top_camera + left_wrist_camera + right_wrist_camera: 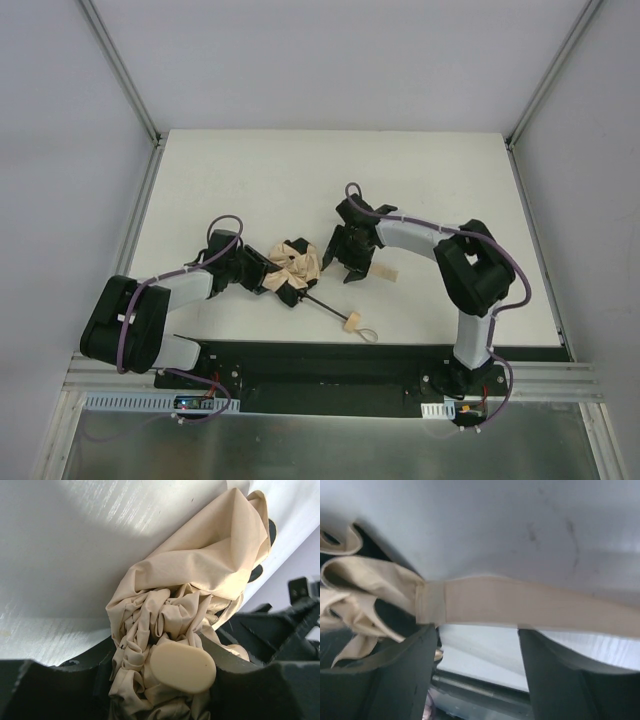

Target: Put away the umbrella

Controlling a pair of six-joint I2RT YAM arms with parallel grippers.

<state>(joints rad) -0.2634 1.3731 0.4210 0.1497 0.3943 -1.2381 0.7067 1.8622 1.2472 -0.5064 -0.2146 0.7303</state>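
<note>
The umbrella (296, 262) lies mid-table, its beige canopy bunched with black lining showing. A thin dark shaft (322, 304) runs toward the near edge and ends at a pale knob handle (352, 321). My left gripper (268, 272) is shut on the crumpled canopy (165, 610), and a pale oval cap (183, 667) sits between its jaws. My right gripper (350, 258) stands open just right of the canopy. The canopy's beige closing strap (530, 605) lies flat across its fingertips, not pinched, and stretches right over the table (384, 272).
The white table (450, 180) is bounded by metal frame posts at its left (140, 215) and right (535, 215) sides. A black base strip (380, 365) runs along the near edge. The right arm's black fingers (300, 600) show behind the canopy.
</note>
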